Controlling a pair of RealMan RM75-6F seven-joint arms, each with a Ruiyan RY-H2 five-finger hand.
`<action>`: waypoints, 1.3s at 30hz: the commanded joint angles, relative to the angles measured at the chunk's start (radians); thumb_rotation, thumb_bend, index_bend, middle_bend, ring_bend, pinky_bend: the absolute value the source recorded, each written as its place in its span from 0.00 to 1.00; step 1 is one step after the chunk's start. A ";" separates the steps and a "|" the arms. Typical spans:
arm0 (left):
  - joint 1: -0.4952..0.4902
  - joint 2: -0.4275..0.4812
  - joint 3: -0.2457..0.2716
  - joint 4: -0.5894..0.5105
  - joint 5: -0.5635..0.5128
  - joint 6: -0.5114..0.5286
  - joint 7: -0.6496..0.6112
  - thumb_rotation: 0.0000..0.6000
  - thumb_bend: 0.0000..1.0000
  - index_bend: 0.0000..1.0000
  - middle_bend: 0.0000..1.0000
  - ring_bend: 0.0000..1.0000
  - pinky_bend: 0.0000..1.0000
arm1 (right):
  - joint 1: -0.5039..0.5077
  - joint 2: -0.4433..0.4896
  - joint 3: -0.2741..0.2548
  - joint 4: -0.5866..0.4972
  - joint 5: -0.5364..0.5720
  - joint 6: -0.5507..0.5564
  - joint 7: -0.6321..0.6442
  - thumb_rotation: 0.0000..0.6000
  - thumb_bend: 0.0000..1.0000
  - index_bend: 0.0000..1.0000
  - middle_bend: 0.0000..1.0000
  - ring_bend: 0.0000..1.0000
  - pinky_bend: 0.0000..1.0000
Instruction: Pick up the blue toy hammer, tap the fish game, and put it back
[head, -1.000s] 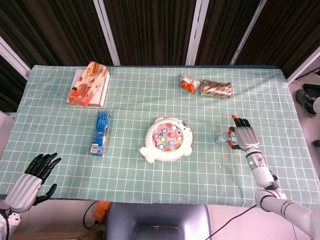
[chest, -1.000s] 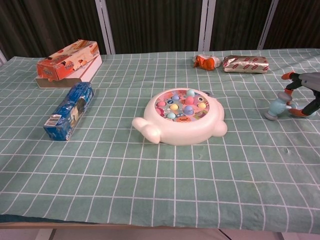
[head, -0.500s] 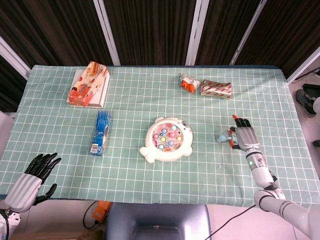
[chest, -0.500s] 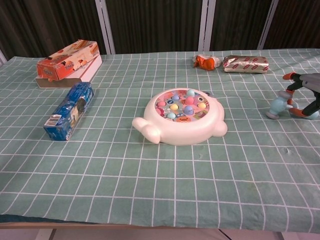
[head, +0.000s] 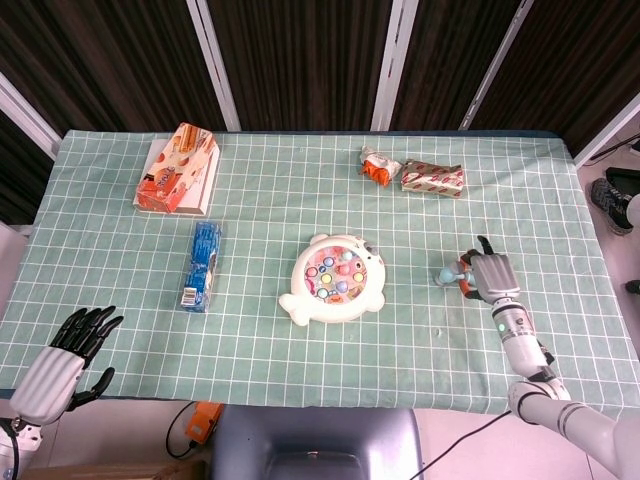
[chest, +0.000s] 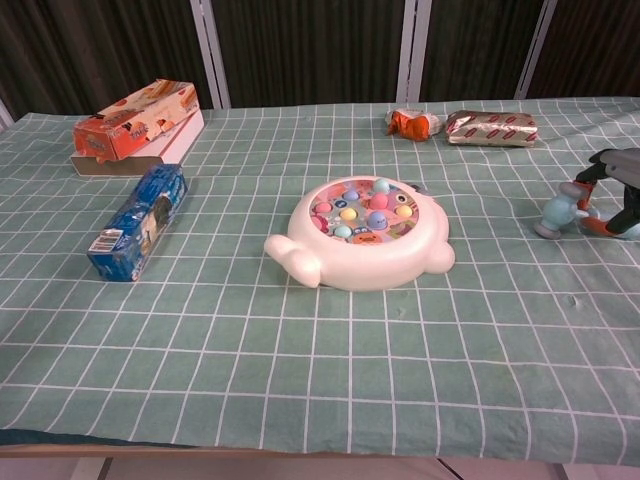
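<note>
Right hand (head: 491, 274) looks wrapped around the blue toy hammer (chest: 556, 211), at 3 o'clock from the fish game (head: 335, 280); left hand (head: 68, 355) hangs open, holding nothing.

A table (head: 300, 180) under a green checked cloth carries the white fish game (head: 334, 279) near its middle. A blue packet (head: 203, 265) lies toward the left edge, an orange box (head: 179, 168) at the far left corner, two wrapped snacks (head: 414, 173) along the far edge, and the blue toy hammer (head: 452, 273) toward the right edge.
</note>
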 joint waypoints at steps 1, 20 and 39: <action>0.000 0.000 0.000 0.000 0.000 0.000 -0.001 1.00 0.43 0.00 0.00 0.00 0.03 | 0.000 -0.002 -0.001 0.001 -0.005 0.003 -0.002 1.00 0.65 0.85 0.54 0.63 0.65; -0.003 -0.001 0.000 0.001 0.000 -0.004 -0.002 1.00 0.43 0.00 0.00 0.00 0.03 | 0.000 0.001 -0.002 -0.006 -0.003 -0.018 0.009 1.00 0.65 0.91 0.64 0.74 0.76; -0.004 -0.001 0.002 0.001 0.007 0.000 -0.005 1.00 0.45 0.00 0.00 0.00 0.03 | -0.011 0.244 0.074 -0.350 -0.032 0.081 0.049 1.00 0.65 0.91 0.64 0.76 0.78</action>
